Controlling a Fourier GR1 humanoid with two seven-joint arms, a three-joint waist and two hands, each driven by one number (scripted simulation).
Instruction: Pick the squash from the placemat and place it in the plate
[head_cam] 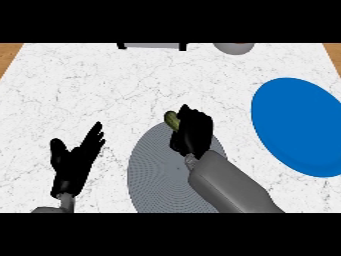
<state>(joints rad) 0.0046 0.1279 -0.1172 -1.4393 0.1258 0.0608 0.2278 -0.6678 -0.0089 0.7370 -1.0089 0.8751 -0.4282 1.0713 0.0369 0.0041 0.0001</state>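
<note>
Black right robot hand (192,131) apparently curls round the squash (172,119).

desk (77,85): carries all items
placemat (154,175): on desk, centre, near edge
plate (302,125): on desk, right of placemat, apart from it
squash (172,119): at placemat's far rim, left of plate
right hand (191,131): over placemat's far rim, fingers (195,120) round squash
left hand (73,160): left of placemat, above desk
boxy item (152,46): desk's far edge, behind placemat
round vessel (234,47): far edge, right of boxy item
</note>
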